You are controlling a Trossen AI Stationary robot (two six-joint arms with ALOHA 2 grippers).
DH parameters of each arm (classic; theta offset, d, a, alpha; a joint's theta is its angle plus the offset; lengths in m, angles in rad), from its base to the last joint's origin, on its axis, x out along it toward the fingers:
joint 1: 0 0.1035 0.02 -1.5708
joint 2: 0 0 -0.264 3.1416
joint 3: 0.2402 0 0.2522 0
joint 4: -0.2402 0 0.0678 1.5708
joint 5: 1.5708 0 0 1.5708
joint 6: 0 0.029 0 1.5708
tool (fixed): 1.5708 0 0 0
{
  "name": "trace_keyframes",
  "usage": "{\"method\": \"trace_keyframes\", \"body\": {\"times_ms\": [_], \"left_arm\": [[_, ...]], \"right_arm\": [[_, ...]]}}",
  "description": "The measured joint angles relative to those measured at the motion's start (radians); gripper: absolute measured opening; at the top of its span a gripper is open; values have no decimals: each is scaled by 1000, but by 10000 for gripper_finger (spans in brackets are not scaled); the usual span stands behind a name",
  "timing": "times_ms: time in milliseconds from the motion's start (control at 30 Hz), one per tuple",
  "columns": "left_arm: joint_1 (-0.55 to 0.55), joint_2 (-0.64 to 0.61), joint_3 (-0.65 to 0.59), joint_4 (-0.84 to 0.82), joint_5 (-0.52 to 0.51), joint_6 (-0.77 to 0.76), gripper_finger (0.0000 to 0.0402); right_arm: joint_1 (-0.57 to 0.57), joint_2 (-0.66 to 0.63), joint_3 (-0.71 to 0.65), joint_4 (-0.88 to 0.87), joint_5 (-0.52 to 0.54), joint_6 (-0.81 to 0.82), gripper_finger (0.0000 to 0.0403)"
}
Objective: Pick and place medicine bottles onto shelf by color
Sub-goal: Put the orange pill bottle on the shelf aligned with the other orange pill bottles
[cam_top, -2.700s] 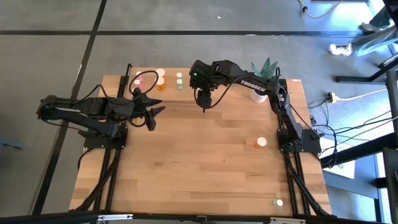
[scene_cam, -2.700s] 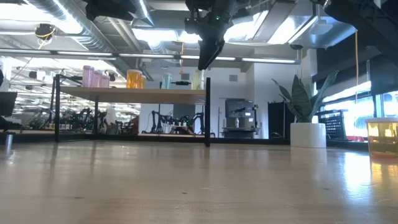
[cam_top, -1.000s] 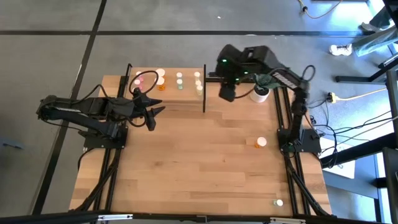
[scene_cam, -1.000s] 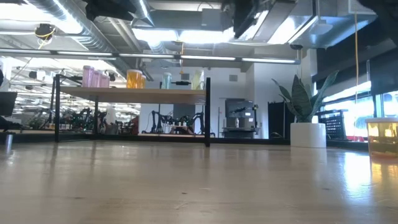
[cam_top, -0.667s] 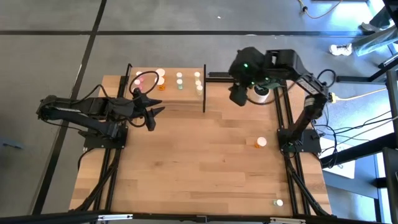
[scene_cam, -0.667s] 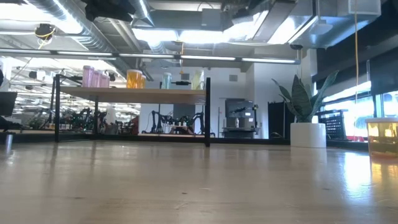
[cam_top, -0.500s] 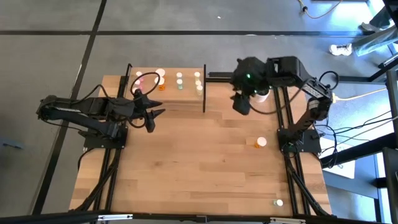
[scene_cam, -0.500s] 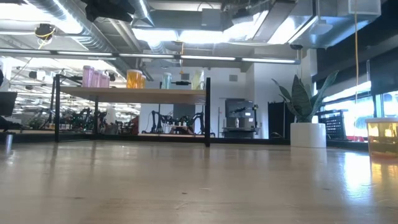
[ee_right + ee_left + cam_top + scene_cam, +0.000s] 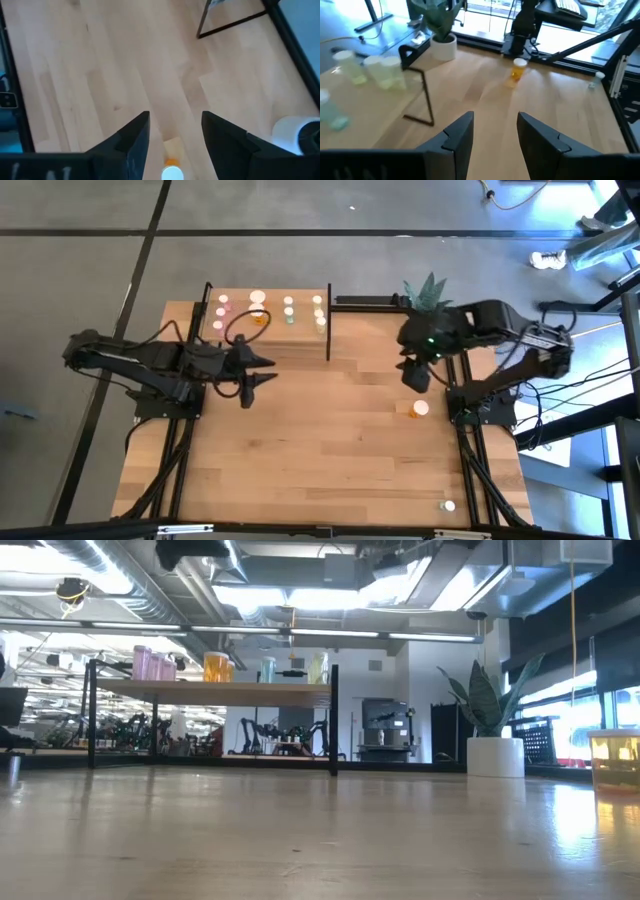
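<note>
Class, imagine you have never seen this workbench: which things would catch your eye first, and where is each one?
The small raised light-wood shelf with black posts at the table's far edge stands out, carrying tiny white-capped bottles in pink, orange, green and yellowish. A lone orange bottle with a white cap stands on the table's right side, with the open right gripper hanging just beyond it. The left gripper, also open, waits near the shelf.
</note>
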Motion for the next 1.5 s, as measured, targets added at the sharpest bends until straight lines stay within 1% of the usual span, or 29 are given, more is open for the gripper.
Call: {"method": "trace_keyframes", "body": {"times_ms": [133, 300, 467, 600, 700, 867, 1133, 1267, 1433, 1500], "left_arm": [[0, 95, 4, 95, 1, 13, 144], [-1, 234, 80, 111, 3, 33, 144], [-7, 366, 175, 114, 3, 63, 144], [-6, 452, 240, 115, 3, 68, 144], [-5, 498, 281, 116, 3, 68, 144], [-5, 550, 321, 116, 3, 65, 143], [-3, 589, 337, 117, 3, 32, 143], [-3, 589, 338, 117, 2, 15, 143], [-3, 589, 338, 116, 3, 16, 143], [-2, 589, 338, 116, 24, 30, 143]], "right_arm": [[27, -100, -138, 16, 0, 52, 181], [65, -200, -274, 20, -18, 70, 181], [95, -255, -373, 23, -21, 82, 181], [118, -289, -446, 24, -82, 36, 181], [128, -322, -503, 53, -103, 36, 181], [128, -351, -620, 79, -115, 91, 181], [127, -345, -774, 132, -152, 88, 181], [127, -331, -814, 153, -152, 65, 181], [127, -299, -823, 165, -152, 66, 181], [127, -287, -823, 191, -153, 51, 181]]}}
